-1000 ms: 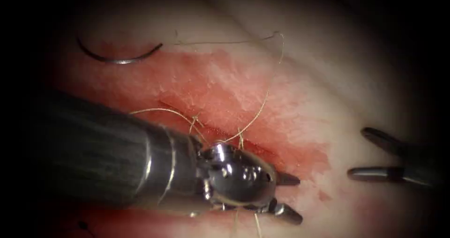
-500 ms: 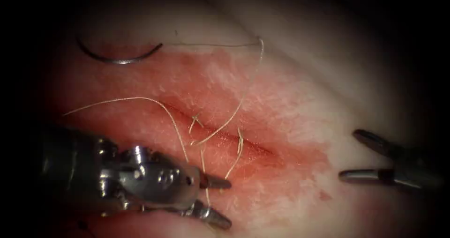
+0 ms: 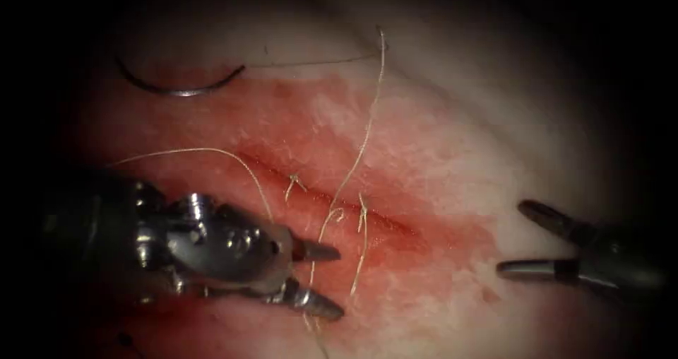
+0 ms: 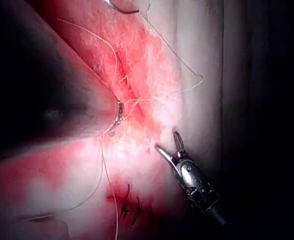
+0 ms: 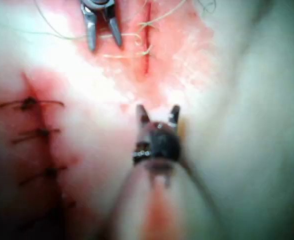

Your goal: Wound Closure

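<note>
Since a second ago our left pincer [image 3: 321,278] has drawn back leftward off the cut [image 3: 332,200], and the pale thread [image 3: 364,143] now stands straighter. Going left to right: the dark curved steel needle [image 3: 176,87] lies free on the pink tissue [image 3: 452,182], left of the cut, likely parked. Left pincer gapes empty beside the thread; right pincer [image 3: 512,239] waits wide, empty.
</note>
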You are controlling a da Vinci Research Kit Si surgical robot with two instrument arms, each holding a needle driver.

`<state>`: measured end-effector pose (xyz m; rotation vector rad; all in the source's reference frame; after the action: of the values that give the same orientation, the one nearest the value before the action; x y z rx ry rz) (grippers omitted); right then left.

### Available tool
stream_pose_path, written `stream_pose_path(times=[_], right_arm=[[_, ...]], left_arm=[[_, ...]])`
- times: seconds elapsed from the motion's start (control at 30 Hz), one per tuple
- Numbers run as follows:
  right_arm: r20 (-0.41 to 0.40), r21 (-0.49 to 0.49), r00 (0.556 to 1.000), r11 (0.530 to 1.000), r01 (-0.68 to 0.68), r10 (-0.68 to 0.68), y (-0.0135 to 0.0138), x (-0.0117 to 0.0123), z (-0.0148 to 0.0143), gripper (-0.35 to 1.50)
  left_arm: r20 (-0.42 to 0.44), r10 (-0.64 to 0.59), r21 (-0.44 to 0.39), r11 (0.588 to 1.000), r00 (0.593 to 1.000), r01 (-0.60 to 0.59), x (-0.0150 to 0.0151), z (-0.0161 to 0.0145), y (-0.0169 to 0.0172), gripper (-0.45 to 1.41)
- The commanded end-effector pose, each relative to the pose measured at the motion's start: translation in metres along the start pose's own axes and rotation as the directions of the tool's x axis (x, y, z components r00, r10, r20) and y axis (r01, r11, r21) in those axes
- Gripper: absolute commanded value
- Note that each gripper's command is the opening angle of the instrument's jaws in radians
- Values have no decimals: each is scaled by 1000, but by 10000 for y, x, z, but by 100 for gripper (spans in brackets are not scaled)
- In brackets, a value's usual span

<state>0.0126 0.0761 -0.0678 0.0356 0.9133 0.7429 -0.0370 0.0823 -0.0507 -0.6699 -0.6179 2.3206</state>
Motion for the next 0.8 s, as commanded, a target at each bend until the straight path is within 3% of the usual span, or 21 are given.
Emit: stream_pose_path(times=[0.03,0.27,0.47,0.8], right_arm=[[-2,3,1000,1000,0,0,-4,-3,8,140],[2,11,1000,1000,2,-2,-6,-4,8,140],[10,13,1000,1000,2,-2,-9,-4,8,138],[8,19,1000,1000,3,-3,-11,-4,9,138]], left_arm=[[5,-37,2,999,999,37,0,11,3,61],[-9,-173,53,983,985,173,2,17,0,60],[-20,-212,92,973,977,213,-1,15,-10,60],[-17,-209,130,969,978,209,-8,14,18,58]])
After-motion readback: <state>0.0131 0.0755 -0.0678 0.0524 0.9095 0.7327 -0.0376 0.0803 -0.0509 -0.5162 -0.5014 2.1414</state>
